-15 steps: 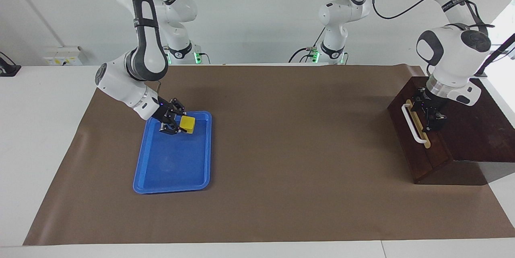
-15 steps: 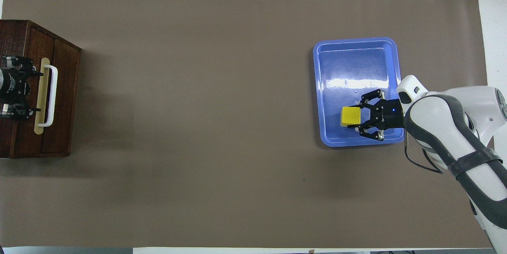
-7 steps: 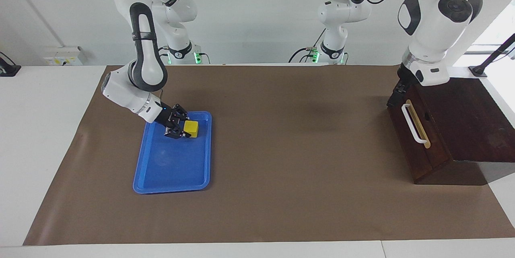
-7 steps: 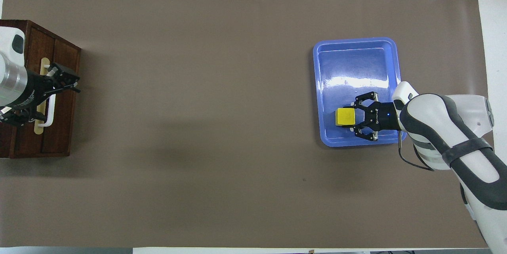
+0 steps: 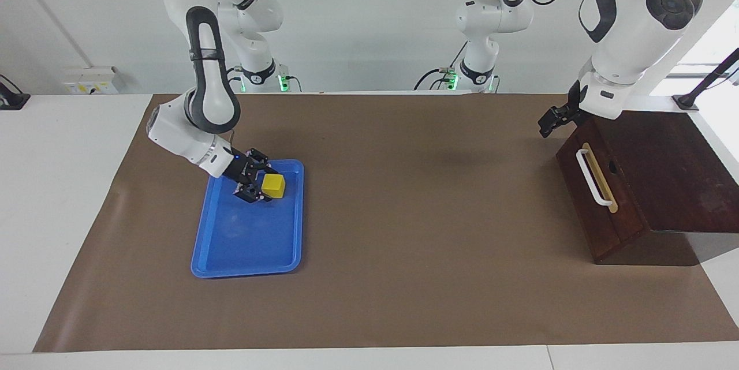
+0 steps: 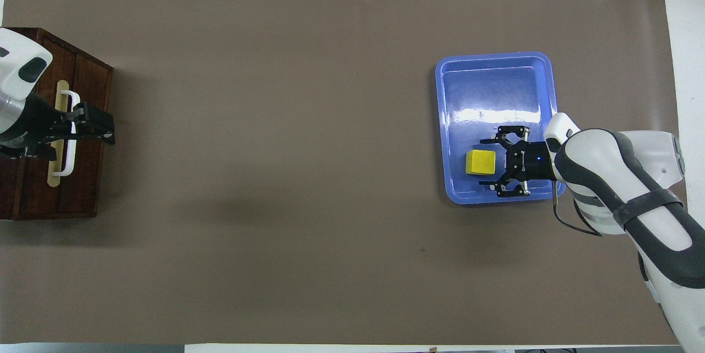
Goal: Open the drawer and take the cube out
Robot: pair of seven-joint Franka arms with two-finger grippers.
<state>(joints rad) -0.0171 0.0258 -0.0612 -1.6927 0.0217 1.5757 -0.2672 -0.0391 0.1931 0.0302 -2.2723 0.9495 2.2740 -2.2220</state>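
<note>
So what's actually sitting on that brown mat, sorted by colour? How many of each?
Yellow: 1, the cube, lying in the tray
Blue: 1, the tray
Dark brown: 1, the wooden box with its drawer closed
Total: 3

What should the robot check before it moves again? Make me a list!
1. Cube sits in the tray: ok.
2. Right gripper open, fingers off the cube: ok.
3. Drawer shut: ok.
4. Left gripper up off the handle: ok.
5. Left gripper open: ok.
</note>
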